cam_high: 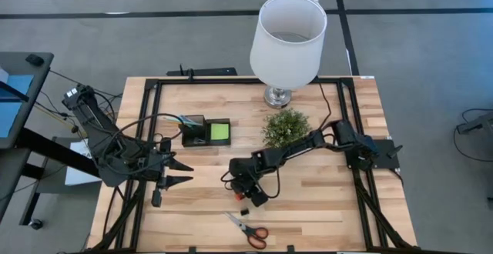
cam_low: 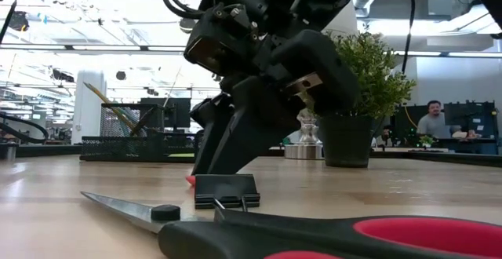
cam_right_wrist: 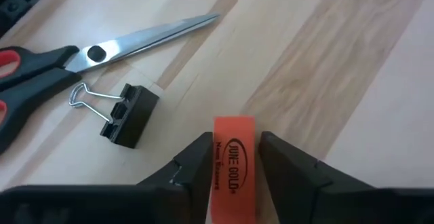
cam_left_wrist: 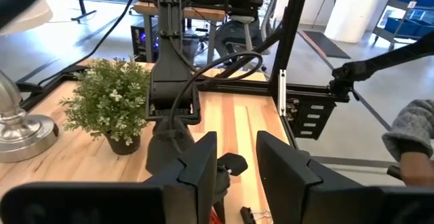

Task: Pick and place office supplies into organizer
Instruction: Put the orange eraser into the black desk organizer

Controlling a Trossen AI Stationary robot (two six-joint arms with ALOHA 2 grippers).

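Reaching in from the counter's three o'clock edge, the right arm stretches low toward the centre and tips its right tool [cam_right_wrist: 234, 157] down at the wood, fingers part open on either side of a small orange block [cam_right_wrist: 234, 161] with printed lettering, which looks like an eraser. At about ten o'clock from that tool in the right wrist view, just beside it, a black binder clip [cam_right_wrist: 126, 113] lies on the counter [cam_high: 323, 208] with its wire handles pointing at the red-handled scissors [cam_high: 248, 228]. The scissors lie shut near the six o'clock edge, blades toward nine o'clock in the high view, close to the clip but apart from it.

The black organizer [cam_high: 206, 131] sits at roughly eleven o'clock from the right tool, well apart, with pens standing in its taller compartment and a lime-green sticky-note pad [cam_high: 220, 132] in its low tray. A small potted plant [cam_high: 286, 126] and a white-shaded lamp [cam_high: 287, 40] stand toward twelve o'clock.

The left tool [cam_high: 185, 172] waits over the nine o'clock side, fingers spread apart and empty.
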